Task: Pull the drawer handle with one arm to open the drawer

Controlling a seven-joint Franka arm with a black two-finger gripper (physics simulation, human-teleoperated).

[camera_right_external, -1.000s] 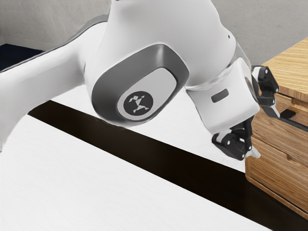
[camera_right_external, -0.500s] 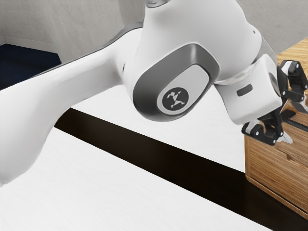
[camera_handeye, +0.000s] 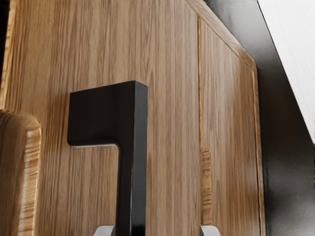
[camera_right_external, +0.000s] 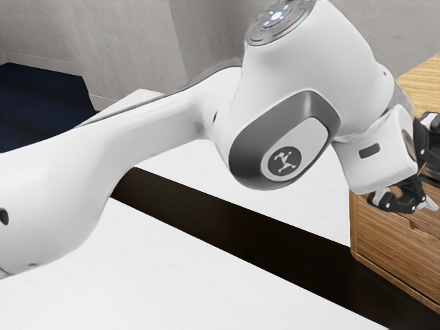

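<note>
The pincer (camera_right_external: 425, 170) is standing open against the front of the wooden cabinet (camera_right_external: 392, 234). Its two pale fingertips (camera_handeye: 209, 230) are spread wide, one on each side of the drawer handle (camera_handeye: 132, 147). The bar is running between them, close to one tip and well apart from the other, so nothing is gripping it yet.

The handle is looking like a rigid black bar of square section, matte, with sharp edges. It is bending at a right angle into a short leg that meets the drawer (camera_handeye: 167, 73) just ahead of the pincer. It should neither flex nor crush, and its flat sides are giving the pads good bearing, though the smooth finish may be somewhat slippery. The long straight run between the tips seems the best place to close, with the pads square on its two flat sides.

The drawer front is showing fine, straight oak-like grain, satin and hard, with a narrow seam dividing it from the neighbouring panel beside the farther tip. A drawer of this build is probably sliding stiffly at first and carrying some weight, so a steady, straight pull is likely serving better than a jerk.

The cabinet is resting on a white worktop (camera_right_external: 206, 289) crossed by a black stripe (camera_right_external: 261, 234).
</note>
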